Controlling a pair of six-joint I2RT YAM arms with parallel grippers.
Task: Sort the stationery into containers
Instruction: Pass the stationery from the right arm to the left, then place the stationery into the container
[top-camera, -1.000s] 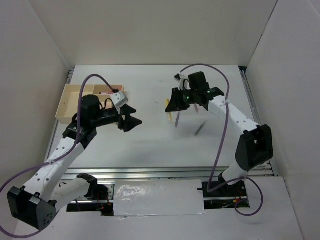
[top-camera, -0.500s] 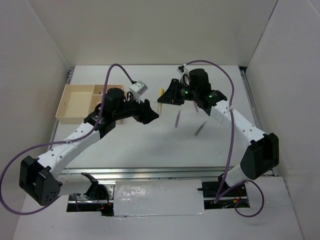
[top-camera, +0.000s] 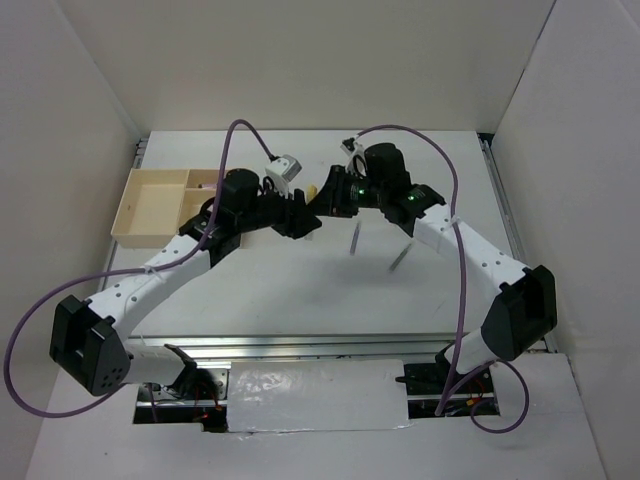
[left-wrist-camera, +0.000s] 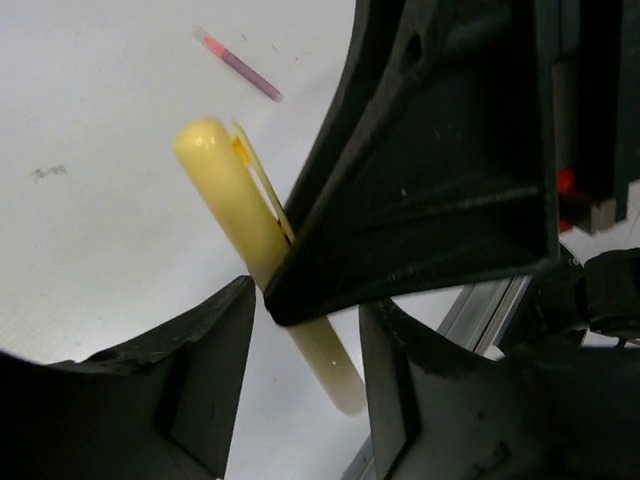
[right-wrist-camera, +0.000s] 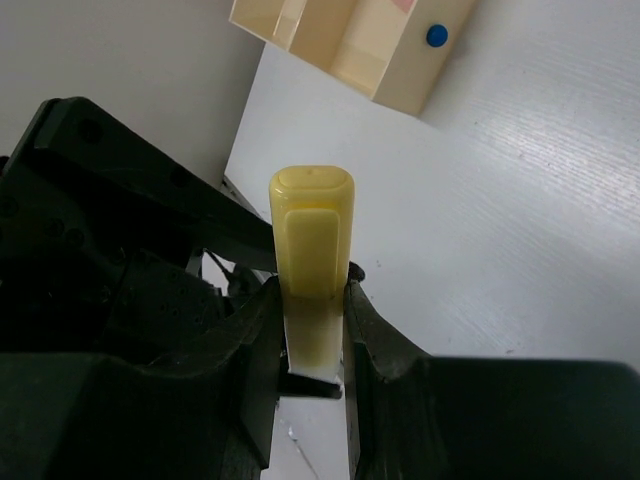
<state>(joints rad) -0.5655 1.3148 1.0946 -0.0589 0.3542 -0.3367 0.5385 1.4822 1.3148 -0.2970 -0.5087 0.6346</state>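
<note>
**Yellow marker gripped over mid-table, tray at far left**

I see a thick yellow marker (right-wrist-camera: 310, 230) with a clip on its cap. The right gripper (right-wrist-camera: 312, 305) clamps it across the barrel, and the capped end sticks out past the fingers. It is held over the middle of the table, right of the tray. The pale-tan wooden tray (top-camera: 150, 205), divided into compartments, lies at the far left. Two thin pens lie loose right of centre: a purplish pen (top-camera: 355, 238) and, nearer and further right, a grey pen (top-camera: 399, 258).

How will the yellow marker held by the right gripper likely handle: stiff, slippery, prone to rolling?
The yellow marker looks rigid: it stands straight out of the right gripper without sagging. Its smooth, glossy barrel may slip in a light pinch. The flat clip along its cap should probably limit rolling once set down.
</note>
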